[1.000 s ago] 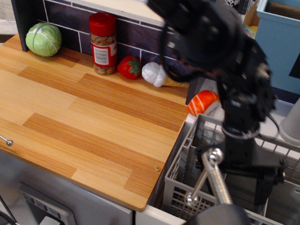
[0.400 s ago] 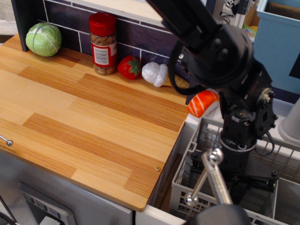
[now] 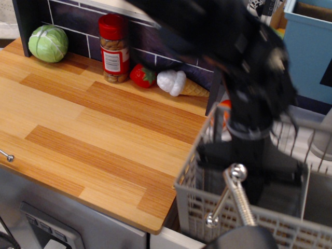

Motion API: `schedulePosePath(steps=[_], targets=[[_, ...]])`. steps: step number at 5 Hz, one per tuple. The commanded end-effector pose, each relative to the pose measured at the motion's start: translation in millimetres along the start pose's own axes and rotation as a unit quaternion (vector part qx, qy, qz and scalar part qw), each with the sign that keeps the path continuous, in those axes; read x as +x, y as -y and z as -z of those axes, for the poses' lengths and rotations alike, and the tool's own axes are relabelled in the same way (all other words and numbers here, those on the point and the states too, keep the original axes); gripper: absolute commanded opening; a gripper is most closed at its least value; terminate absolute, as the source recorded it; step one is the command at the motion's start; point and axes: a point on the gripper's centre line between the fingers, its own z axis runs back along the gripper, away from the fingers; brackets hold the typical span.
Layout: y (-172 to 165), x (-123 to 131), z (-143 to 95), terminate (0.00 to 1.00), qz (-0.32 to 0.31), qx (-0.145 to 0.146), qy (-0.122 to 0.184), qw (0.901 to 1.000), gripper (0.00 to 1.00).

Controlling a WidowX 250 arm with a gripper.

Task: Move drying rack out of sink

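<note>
The light-grey slatted drying rack (image 3: 199, 199) is raised and tilted over the sink (image 3: 315, 202) at the lower right. Its left wall overlaps the wooden countertop's right edge. My black arm, blurred, reaches down into the rack. My gripper (image 3: 250, 174) sits low inside it, and the rack hangs from it. The fingertips are hidden behind the rack wall and the silver faucet (image 3: 237, 199).
The wooden countertop (image 3: 93, 129) fills the left. Along its back wall stand a cabbage (image 3: 47, 43), a red-lidded jar (image 3: 115, 48), a strawberry (image 3: 143, 75) and an ice cream cone (image 3: 179, 84). An orange sushi piece (image 3: 224, 105) peeks out behind the rack. A blue bin (image 3: 311, 46) is at the top right.
The rack has risen and shifted left toward the countertop, its near wall now higher and larger in view. The arm moved up and left with it, blurred by motion.
</note>
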Motion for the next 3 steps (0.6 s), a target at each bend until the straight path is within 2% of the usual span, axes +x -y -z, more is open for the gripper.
schedulePosePath(steps=[1,2,3], targets=[[-31,0,-85,0.0,0.043,-0.009,0.042,0.9981,0.0],[-76,10,-101,0.0,0.035,0.017,0.01,0.9992,0.0],[-119,18,-112,0.0,0.014,0.063,-0.017,0.9978,0.0]])
